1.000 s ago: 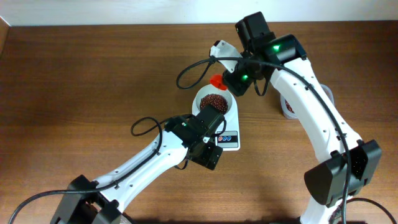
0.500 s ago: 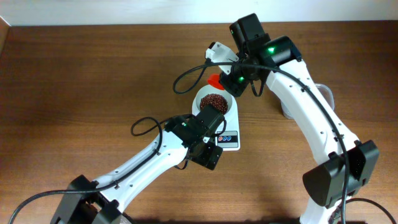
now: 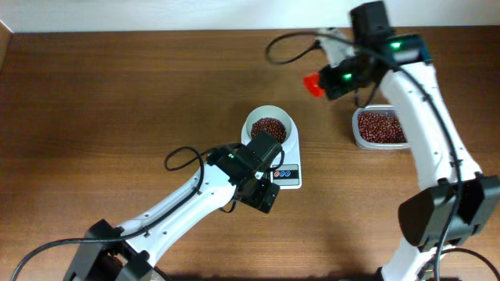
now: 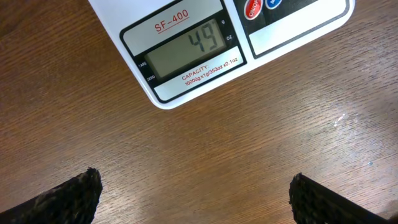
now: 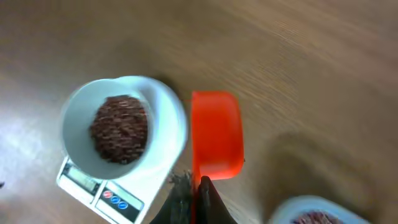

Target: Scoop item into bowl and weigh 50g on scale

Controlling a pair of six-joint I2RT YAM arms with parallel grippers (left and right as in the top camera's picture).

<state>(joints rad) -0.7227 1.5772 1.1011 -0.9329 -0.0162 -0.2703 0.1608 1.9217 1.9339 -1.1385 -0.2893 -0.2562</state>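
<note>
The white bowl [image 3: 254, 119] stands on the white scale [image 3: 291, 178] and holds a heap of dark reddish-brown beans [image 3: 269, 126]. In the left wrist view the scale [image 4: 186, 81] shows 49 on its display. My left gripper [image 4: 196, 190] hovers open over bare wood just in front of the scale. High at the back right, my right gripper [image 3: 332, 76] is shut on the handle of a red scoop [image 3: 313, 83]. The right wrist view shows the scoop [image 5: 216, 134], which looks empty, to the right of the bowl [image 5: 73, 121] and away from it.
A clear plastic tub [image 3: 380, 127] of the same beans sits right of the scale, below the right arm. A black cable [image 3: 289, 43] loops above the table near the right wrist. The left arm [image 3: 180, 203] stretches in from the lower left.
The right arm has swung right and back from over the bowl, taking the red scoop with it and uncovering the tub. The left arm has stayed still.
</note>
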